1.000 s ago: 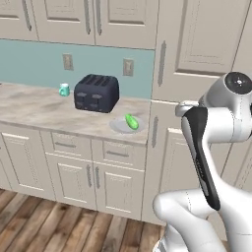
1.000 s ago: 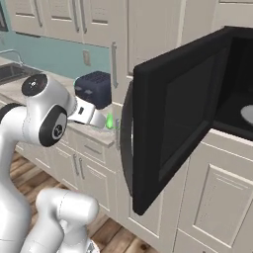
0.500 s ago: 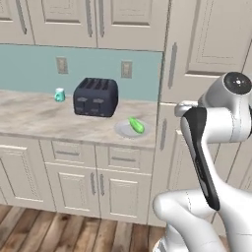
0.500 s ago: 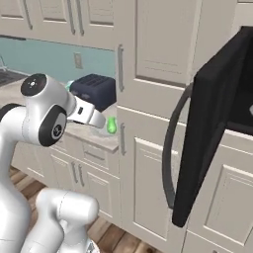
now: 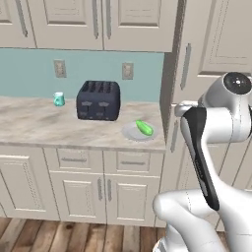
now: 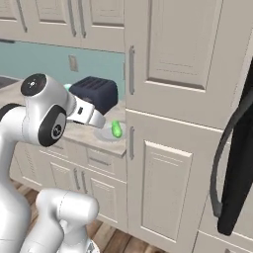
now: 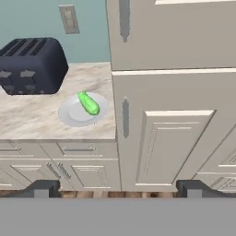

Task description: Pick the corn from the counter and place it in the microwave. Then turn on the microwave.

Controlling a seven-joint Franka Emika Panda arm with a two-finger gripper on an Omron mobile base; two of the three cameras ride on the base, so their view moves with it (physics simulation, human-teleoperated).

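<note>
Corn: one green corn (image 5: 144, 128) lies on one white plate (image 5: 129, 133); the plate sits on the counter (image 5: 39, 123), near its right end
Toaster: one dark toaster (image 5: 98, 100), just left of the plate; four slots on top
Cup: one small blue-green cup (image 5: 59, 99), by the wall, left of the toaster
Wall plugs: two (image 5: 60, 68)
Microwave: one; its black door (image 6: 239, 163) hangs open at the right
Gripper (image 7: 117, 188): two fingers spread wide; holding nothing; well away from the corn
</note>
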